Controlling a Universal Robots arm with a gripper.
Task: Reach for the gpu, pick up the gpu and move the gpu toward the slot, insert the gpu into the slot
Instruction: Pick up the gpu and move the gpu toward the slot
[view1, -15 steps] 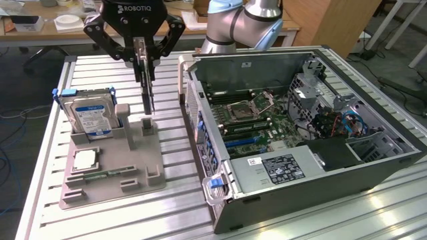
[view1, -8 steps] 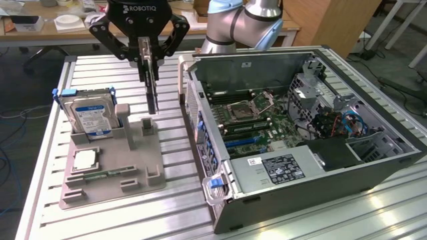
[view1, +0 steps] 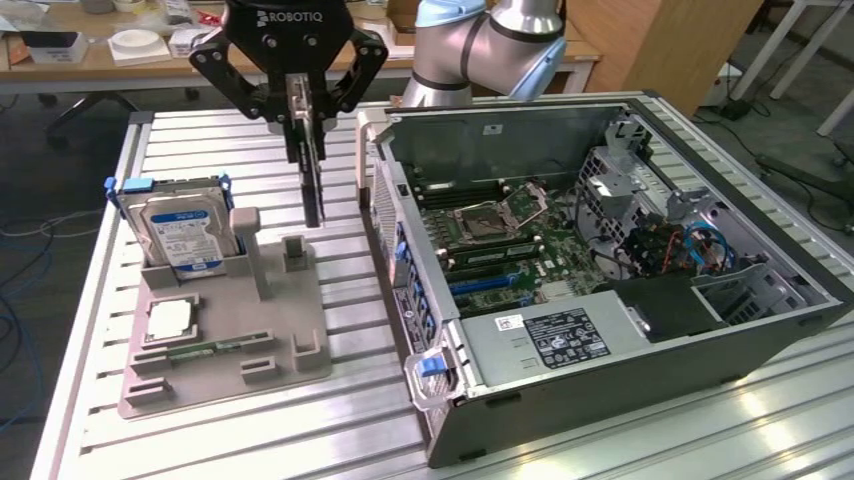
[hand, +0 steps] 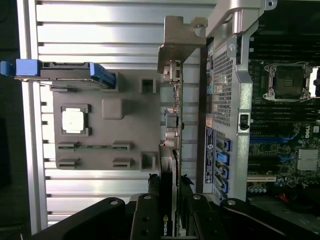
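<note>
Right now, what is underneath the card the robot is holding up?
The card hangs over the edge of a grey holder tray on the slatted metal table. The strip directly beneath the card is covered by it.

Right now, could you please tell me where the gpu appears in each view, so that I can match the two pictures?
Exterior view: the gpu hangs edge-on from the gripper, above the grey holder, to the exterior view's left of the computer case.
Wrist view: the gpu runs edge-on out from the gripper, between the holder and the case.
Shared landmark: the blue-handled hard drive standing in the holder.
</note>
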